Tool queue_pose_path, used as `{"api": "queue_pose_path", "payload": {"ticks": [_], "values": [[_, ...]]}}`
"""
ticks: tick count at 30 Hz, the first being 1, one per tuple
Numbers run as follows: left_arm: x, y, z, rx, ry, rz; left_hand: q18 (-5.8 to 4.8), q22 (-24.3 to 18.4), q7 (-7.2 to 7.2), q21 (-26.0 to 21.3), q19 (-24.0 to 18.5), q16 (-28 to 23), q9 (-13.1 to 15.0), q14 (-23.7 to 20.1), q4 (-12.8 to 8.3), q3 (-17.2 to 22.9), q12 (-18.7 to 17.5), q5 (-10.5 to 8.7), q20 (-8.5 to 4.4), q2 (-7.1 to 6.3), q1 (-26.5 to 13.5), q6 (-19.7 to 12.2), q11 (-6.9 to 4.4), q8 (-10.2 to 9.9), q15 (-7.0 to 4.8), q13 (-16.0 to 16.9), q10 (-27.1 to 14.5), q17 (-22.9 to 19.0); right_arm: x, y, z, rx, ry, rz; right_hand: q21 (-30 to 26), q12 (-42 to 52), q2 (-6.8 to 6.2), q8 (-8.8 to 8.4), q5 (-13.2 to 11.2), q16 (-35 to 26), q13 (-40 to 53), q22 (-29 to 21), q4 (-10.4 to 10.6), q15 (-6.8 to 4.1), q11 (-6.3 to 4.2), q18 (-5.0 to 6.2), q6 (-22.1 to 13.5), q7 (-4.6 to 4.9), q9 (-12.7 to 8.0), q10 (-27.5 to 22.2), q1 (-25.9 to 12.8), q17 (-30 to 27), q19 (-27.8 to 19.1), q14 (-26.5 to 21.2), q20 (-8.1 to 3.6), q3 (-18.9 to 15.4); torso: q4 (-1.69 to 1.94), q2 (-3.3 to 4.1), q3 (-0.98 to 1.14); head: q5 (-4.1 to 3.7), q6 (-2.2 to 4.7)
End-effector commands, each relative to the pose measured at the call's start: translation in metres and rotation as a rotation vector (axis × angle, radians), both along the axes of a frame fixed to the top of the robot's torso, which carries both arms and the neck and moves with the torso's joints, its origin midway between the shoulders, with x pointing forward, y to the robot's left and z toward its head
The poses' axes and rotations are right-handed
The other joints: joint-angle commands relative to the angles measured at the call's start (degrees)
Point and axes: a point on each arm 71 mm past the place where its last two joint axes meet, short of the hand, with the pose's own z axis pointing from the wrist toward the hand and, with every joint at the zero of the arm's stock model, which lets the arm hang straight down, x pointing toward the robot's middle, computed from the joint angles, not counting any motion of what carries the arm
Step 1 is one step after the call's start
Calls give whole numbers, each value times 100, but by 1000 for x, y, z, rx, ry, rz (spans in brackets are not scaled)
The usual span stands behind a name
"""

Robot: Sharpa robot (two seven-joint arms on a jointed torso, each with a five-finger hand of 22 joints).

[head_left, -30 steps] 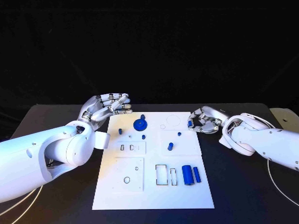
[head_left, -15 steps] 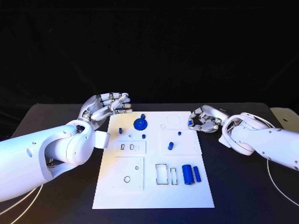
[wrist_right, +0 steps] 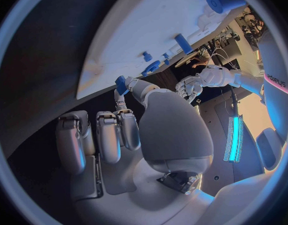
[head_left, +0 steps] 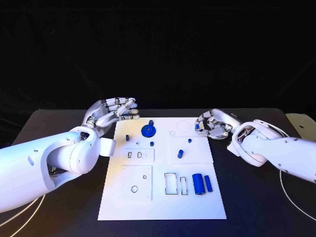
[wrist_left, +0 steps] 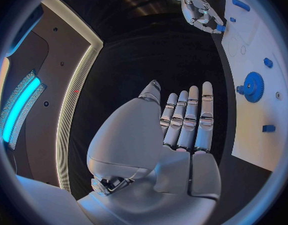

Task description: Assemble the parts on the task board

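head view has the right hand (head_left: 214, 126) at the far right edge of the flat white task board (head_left: 122, 197), fingers curled inward around a small blue block-shaped part (head_left: 199, 127); right wrist view confirms it, with that small blue part (wrist_right: 121, 84) pinched at the fingertips (wrist_right: 120, 104) just at the board's rim. my judgement is that the step in hand is carrying this piece to its seat, and doing it well means keeping the pinch firm, holding the piece square to the board and coming down straight over whichever recess fits it; which recess that is i cannot tell. the left hand (head_left: 113, 111) hovers off the board's far left corner, holding nothing, fingers extended side by side and a little bent, as left wrist view (wrist_left: 181, 130) also shows. around the route lie a blue toothed gear wheel (head_left: 149, 131) with a small blue peg (head_left: 151, 122) just beyond it, a short blue pin (head_left: 180, 154) mid-board, and a thick blue cylinder (head_left: 198, 184) beside a thinner blue rod (head_left: 209, 184) near two outlined slots (head_left: 177, 184). the gear and the loose pin look most likely to be knocked if the right hand sweeps low across the board.
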Motion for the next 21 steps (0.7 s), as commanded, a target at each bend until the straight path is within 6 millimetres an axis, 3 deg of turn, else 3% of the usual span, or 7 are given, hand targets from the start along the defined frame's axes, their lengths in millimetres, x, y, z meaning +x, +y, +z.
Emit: {"api": "queue_pose_path", "payload": {"ticks": [1, 11, 16, 21], "values": [[0, -1, 1, -9, -4, -17, 82, -6, 177, -22, 35, -36, -6, -6, 0, 47, -22, -3, -2, 8, 59, -17, 9, -25, -7, 2, 22, 5, -10, 17, 9, -2, -54, 1, 26, 26, 113, 151, 14, 31, 732, 1506, 2, -43, -44, -81, 22, -44, 160, 14, 35, 997, 599, 478, -37, 19, -11, -3, 2, 36, -12], [2, 0, 0, -7, -4, -10, 82, -8, 176, -23, 36, -40, -8, -7, 0, 51, -27, -3, -2, 7, 64, -19, 10, -28, -6, 1, 21, 8, -41, 101, 30, -26, -80, 131, 26, 10, 119, 151, 19, 27, 717, 1506, 6, -38, -34, -81, -23, -31, 168, 5, -13, 985, 599, 476, -37, 40, -5, -1, -10, 120, -63], [4, -1, 0, -7, -5, -11, 82, -10, 178, -25, 37, -43, -8, -8, 6, 48, -31, -7, -2, 3, 56, -20, 11, -30, -5, 1, 22, 10, -48, 137, 24, -65, -68, 175, 26, 2, 117, 148, 18, 21, 709, 1506, 1, -36, -30, -81, -41, -26, 171, 0, -25, 964, 599, 472, -36, 48, 2, 0, -19, 161, -76], [4, -3, 0, -8, -6, -13, 82, -10, 178, -25, 37, -43, -8, -8, 6, 48, -31, -7, -2, 3, 56, -20, 11, -30, -5, 1, 22, 10, -53, 162, 11, -104, -56, 206, 26, 0, 100, 157, -6, 18, 709, 1506, 9, -30, -24, -81, -50, -20, 179, 0, -74, 957, 599, 471, -34, 43, 9, 5, -9, 210, -94]]}}
